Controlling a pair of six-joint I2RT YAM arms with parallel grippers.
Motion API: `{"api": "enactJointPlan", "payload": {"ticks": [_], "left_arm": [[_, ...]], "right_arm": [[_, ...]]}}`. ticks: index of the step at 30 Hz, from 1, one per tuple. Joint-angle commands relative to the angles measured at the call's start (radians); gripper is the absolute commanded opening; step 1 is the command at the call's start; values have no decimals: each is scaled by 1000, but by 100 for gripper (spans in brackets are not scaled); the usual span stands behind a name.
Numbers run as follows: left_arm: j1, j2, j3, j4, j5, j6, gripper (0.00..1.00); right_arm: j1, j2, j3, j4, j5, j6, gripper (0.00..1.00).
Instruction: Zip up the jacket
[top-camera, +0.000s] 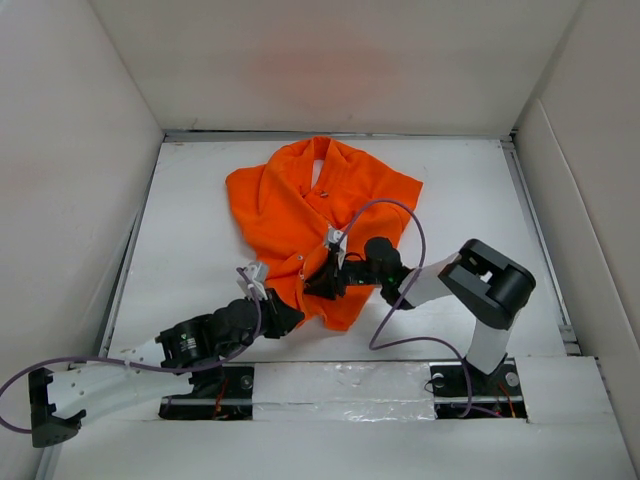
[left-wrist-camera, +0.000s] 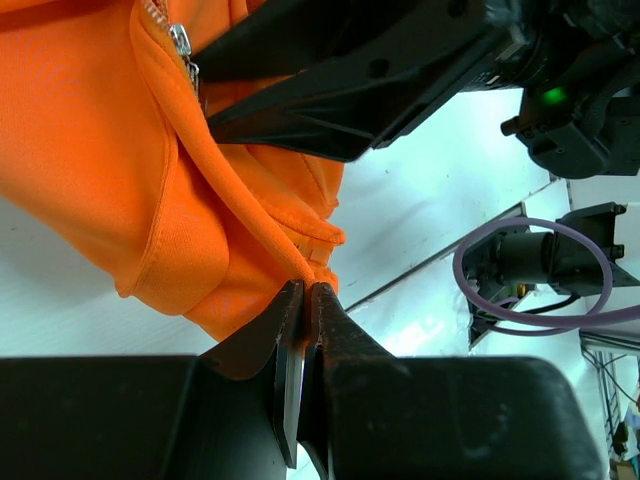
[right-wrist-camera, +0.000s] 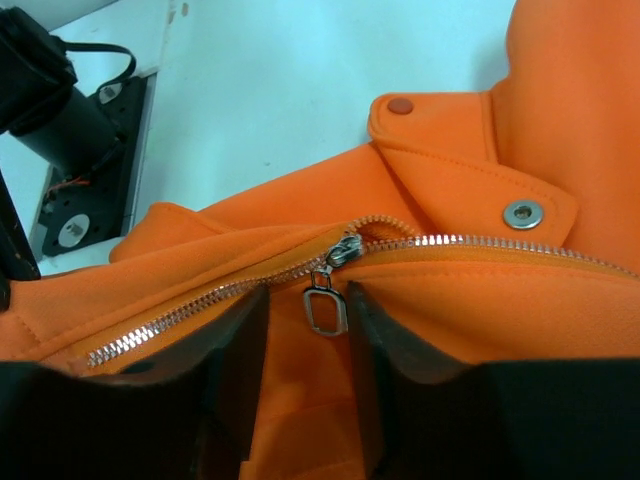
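The orange jacket (top-camera: 320, 215) lies crumpled on the white table (top-camera: 180, 230), collar at the far end. My left gripper (top-camera: 285, 316) is shut on the jacket's bottom hem by the zipper's foot, with orange fabric (left-wrist-camera: 230, 250) pinched at its tips (left-wrist-camera: 308, 292). My right gripper (top-camera: 322, 281) hovers over the zipper just above the hem. In the right wrist view its jaws (right-wrist-camera: 307, 298) stand apart on either side of the silver pull tab (right-wrist-camera: 325, 310), which hangs free from the slider (right-wrist-camera: 343, 250). The teeth are joined left of the slider and parted to its right.
A silver snap (right-wrist-camera: 523, 213) and an orange snap (right-wrist-camera: 400, 105) sit on the flap beyond the zipper. A purple cable (top-camera: 400, 212) loops over the jacket from the right arm. White walls enclose the table; the arm bases (top-camera: 215, 385) stand at the near edge.
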Motion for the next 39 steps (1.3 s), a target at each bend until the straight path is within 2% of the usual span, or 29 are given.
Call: {"api": "enactJointPlan", "payload": {"ticks": [1, 2, 3, 6, 12, 22, 27, 31, 37, 39], "left_arm": [[-2, -6, -4, 50, 28, 1, 0], [-2, -4, -6, 49, 28, 1, 0], [-2, -3, -7, 49, 29, -1, 0], [-2, -6, -9, 47, 26, -2, 0], [-2, -6, -15, 39, 26, -7, 0], [-2, 31, -16, 33, 20, -21, 0], [-2, 80, -9, 20, -1, -39, 0], [-2, 126, -6, 53, -1, -24, 0], [-2, 123, -9, 47, 26, -18, 0], [-2, 105, 28, -41, -32, -18, 0]], "right_arm": [[9, 36, -9, 171, -42, 51, 34], [9, 39, -11, 179, -47, 57, 27], [9, 39, -12, 181, -49, 59, 15], [-1, 30, -15, 187, -58, 65, 0], [-1, -55, -47, 154, -29, 54, 0], [-10, -341, -49, -207, 190, -73, 0], [-19, -493, -58, -340, 252, -87, 0], [-54, -602, -77, -481, 382, -82, 0], [-143, -602, 18, -630, 516, -102, 0], [-180, -570, 49, -659, 461, -98, 0]]}}
